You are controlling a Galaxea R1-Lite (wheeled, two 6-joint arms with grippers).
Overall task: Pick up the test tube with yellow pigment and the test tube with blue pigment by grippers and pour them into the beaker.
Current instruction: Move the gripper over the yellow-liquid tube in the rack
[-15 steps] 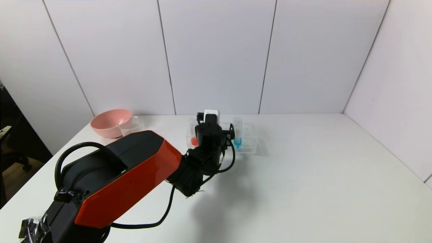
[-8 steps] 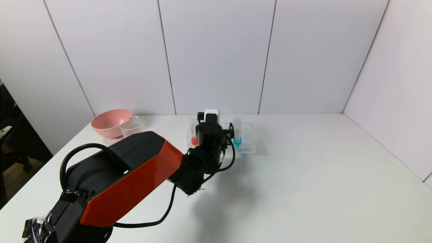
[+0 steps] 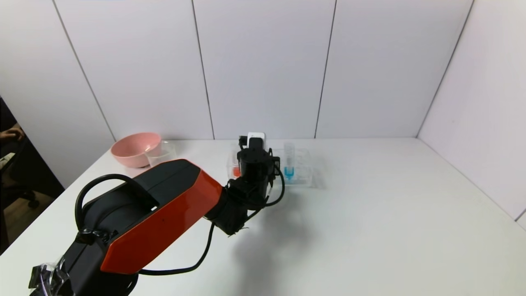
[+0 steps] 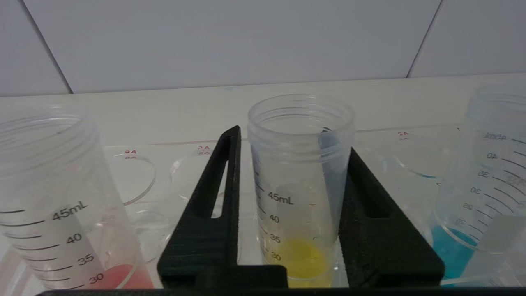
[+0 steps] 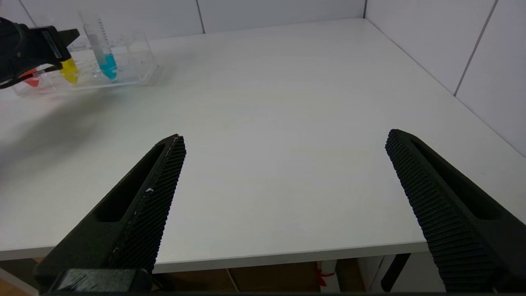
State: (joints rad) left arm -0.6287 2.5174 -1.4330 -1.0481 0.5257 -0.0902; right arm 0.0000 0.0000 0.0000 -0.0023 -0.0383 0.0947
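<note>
Since the earlier frames, the left claw [image 4: 289,205] has been drawing together around the yellow-pigment tube [image 4: 302,193], upright in the clear rack [image 3: 302,174] between the red-liquid tube [image 4: 61,205] and the blue-pigment tube [image 4: 485,193]. Near the surface's [image 5: 287,123] front edge, the right claw [image 5: 287,197] is held wide apart.

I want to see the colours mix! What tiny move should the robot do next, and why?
Probably finish closing the left claw on the yellow tube. The left claw has its fingers on both sides of it but not yet closed tight, and the tube still sits in the rack between the red tube and blue tube.
</note>
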